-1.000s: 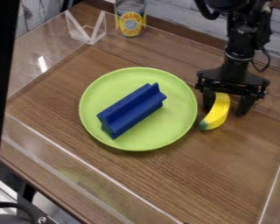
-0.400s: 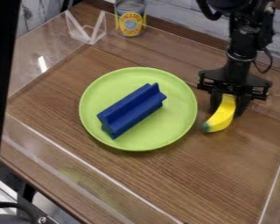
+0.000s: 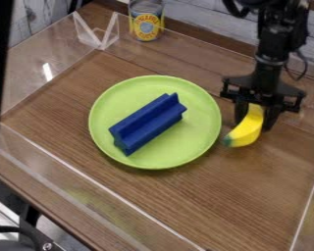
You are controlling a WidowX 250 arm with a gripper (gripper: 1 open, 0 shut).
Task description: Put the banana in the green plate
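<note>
The yellow banana [image 3: 247, 128] hangs just right of the green plate [image 3: 133, 147], its lower greenish tip close to the wooden tabletop beside the plate's rim. My gripper [image 3: 261, 111] points straight down over it, with the black fingers shut on the banana's upper end. The large round lime-green plate lies at the middle of the table and carries a blue block [image 3: 146, 122] across its centre.
A yellow-labelled can [image 3: 146, 22] and a clear folded stand [image 3: 97, 32] sit at the back left. A transparent wall rims the table. Bare wood shows in front of the plate and to its right.
The fingers have shut on the banana, which lay between the open fingers a second ago. Gripper and banana have since risen slightly off the table.
</note>
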